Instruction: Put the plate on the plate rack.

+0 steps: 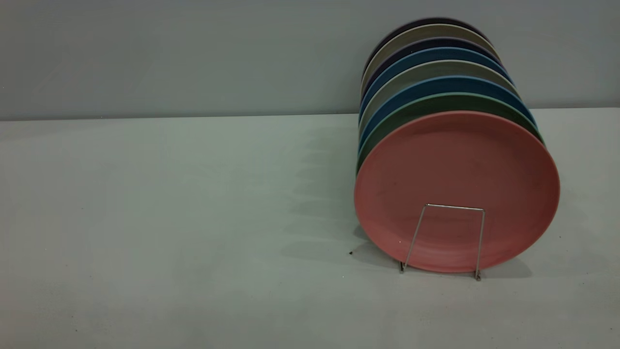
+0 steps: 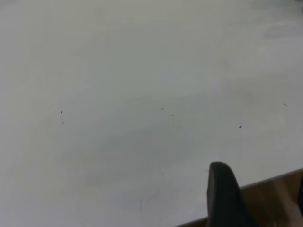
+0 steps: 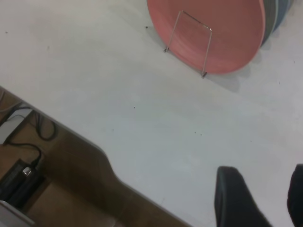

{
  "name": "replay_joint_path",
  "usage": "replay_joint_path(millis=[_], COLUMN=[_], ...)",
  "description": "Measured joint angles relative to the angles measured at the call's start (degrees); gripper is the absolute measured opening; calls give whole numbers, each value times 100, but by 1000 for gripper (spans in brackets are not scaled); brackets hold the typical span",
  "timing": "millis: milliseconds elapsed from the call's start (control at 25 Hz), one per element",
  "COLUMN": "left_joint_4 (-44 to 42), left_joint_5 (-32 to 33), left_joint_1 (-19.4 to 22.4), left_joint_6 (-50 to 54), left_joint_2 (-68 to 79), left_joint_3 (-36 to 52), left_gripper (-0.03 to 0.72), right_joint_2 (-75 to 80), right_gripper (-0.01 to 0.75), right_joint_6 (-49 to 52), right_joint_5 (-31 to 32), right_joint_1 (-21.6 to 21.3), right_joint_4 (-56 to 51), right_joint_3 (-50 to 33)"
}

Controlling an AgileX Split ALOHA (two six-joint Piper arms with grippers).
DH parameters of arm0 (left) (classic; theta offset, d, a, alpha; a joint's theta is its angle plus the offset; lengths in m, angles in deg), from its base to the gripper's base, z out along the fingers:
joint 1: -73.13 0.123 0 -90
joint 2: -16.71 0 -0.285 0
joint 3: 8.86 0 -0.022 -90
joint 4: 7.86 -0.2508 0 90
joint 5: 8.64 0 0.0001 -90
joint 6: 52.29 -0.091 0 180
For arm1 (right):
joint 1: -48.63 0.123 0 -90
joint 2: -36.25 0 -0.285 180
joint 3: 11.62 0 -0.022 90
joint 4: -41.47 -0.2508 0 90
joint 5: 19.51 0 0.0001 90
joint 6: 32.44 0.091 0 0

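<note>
One salmon-pink plate [image 1: 457, 169] stands on edge at the front of the plate rack [image 1: 443, 240], leaning on the teal-green plate [image 1: 436, 104] and the row behind. Right tool [image 3: 259, 198] hangs partly open over the bench [image 1: 169, 218]. Left tool [image 2: 227, 194]: can't tell.

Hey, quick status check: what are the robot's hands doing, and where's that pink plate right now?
Right gripper partly open, over bare table. Left gripper empty, off by table edge. Round salmon-pink matte plate upright in thin silver wire rack, frontmost. Nothing in the way.
</note>
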Motion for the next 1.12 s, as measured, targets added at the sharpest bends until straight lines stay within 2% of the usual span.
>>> replay_joint_path(millis=[600,720,920,1000,1120], left_joint_4=[0,0,-2,-2,-2], left_joint_5=[0,-4,-7,-7,-11], left_joint_1=[0,35,440,554,585], left_joint_6=[0,0,0,0,0], left_joint_2=[0,0,0,0,0], left_joint_3=[0,0,0,0,0], left_gripper=[412,412,412,412,412], right_joint_2=[-61,-179,-388,-503,-530], right_gripper=[295,294,294,294,294], right_joint_6=[0,0,0,0,0], right_joint_5=[-5,-5,-5,-5,-5], right_joint_1=[-82,-615,-1739,-2046,-2234], right_joint_4=[-5,-12,-12,-12,-12], right_joint_3=[0,0,0,0,0])
